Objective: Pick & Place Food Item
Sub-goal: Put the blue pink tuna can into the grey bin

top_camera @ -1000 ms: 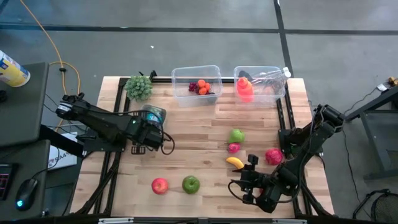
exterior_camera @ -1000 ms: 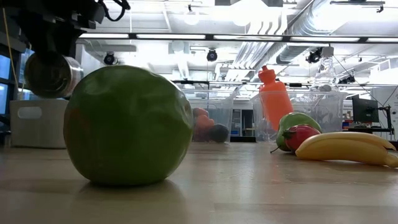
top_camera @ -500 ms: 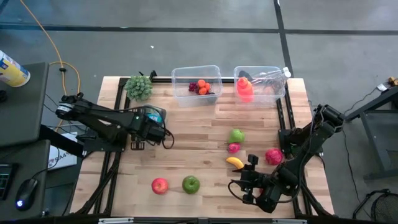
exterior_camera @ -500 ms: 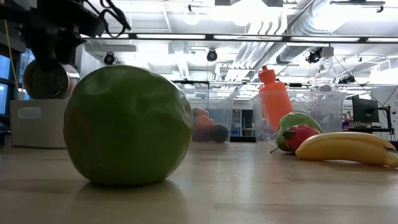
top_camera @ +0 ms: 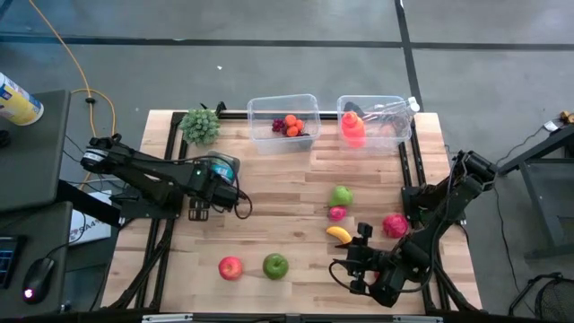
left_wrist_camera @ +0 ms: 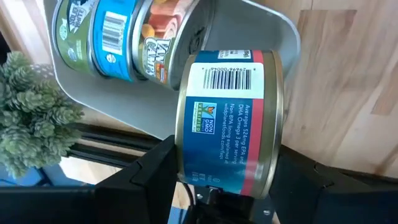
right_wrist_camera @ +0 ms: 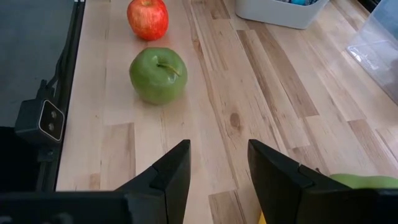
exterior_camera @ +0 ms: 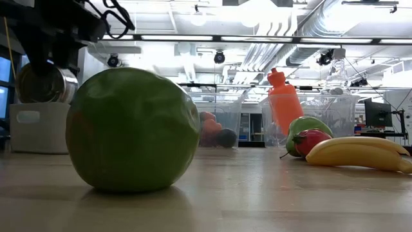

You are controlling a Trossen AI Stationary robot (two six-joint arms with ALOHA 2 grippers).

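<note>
A can [left_wrist_camera: 230, 118] with a blue label and a red band hangs just above a pale grey bin [left_wrist_camera: 273, 25], with my left gripper [left_wrist_camera: 230, 171] shut on it. In the bin lie other cans [left_wrist_camera: 118, 37]. In the low view the held can [exterior_camera: 40, 84] shows its round metal end above the bin [exterior_camera: 35, 129]. In the high view the left arm [top_camera: 213, 187] covers the held can. My right gripper [right_wrist_camera: 214, 165] stands open near the table's front right [top_camera: 359, 262], with nothing between its fingers. A green apple [right_wrist_camera: 158, 76] and a red apple [right_wrist_camera: 148, 17] lie on the wood ahead of it. My left gripper pinches the can between its two fingers [left_wrist_camera: 149, 177], one on each flat end [left_wrist_camera: 183, 155]. The fingers come from above, pointing steeply down. The can hangs on its edge, its round side turned to the wrist camera, lifted clear of the bin.
A banana [top_camera: 338, 234], a green fruit [top_camera: 342, 195], a small red fruit [top_camera: 337, 213] and a larger red one [top_camera: 395, 224] lie at the right. Two clear tubs [top_camera: 283, 124] [top_camera: 375, 121], an orange bottle [top_camera: 352, 127] and a green plant [top_camera: 200, 126] line the far edge.
My left gripper has sunk a little toward the bin with the can still held; in the low view the can sits lower and further left than before.
</note>
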